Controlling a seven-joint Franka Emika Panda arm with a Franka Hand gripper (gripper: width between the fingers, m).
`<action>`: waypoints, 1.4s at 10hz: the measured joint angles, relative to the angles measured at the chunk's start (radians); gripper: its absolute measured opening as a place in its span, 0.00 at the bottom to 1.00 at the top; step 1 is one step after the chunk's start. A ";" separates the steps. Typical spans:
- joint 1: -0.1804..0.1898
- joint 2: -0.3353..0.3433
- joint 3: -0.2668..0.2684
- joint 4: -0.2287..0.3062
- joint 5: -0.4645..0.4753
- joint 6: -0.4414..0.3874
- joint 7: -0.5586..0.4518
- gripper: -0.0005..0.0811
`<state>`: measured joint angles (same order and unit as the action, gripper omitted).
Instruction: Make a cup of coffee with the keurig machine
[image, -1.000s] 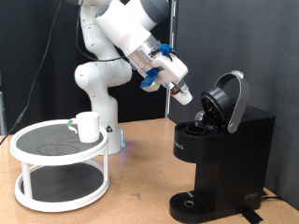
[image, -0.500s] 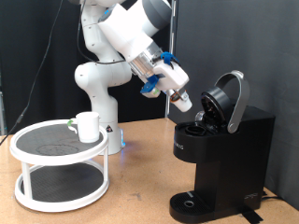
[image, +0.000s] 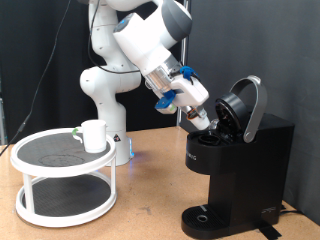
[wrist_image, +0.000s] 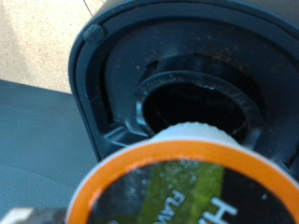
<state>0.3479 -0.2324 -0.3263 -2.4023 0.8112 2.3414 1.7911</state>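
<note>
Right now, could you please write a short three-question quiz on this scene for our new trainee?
1. True or false: the hinged lid of the black boxy keurig machine is closed.
2. Where is the plain white cylindrical cup? A) on the machine's round drip base B) on the top shelf of the white two-tier round stand C) in the gripper
3. What fills the near edge of the wrist view, close over the machine's round pod chamber?

Key: 1. False, it stands open. 2. B. 3. An orange-rimmed pod with a dark green label, at the gripper by the open lid.
</note>
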 joint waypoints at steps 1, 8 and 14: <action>0.001 0.008 0.007 0.000 0.000 0.017 0.000 0.48; 0.007 0.053 0.041 0.002 0.066 0.038 -0.053 0.48; 0.004 0.064 0.056 0.001 0.050 0.035 0.005 0.48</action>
<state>0.3519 -0.1681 -0.2704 -2.4008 0.8611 2.3765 1.7956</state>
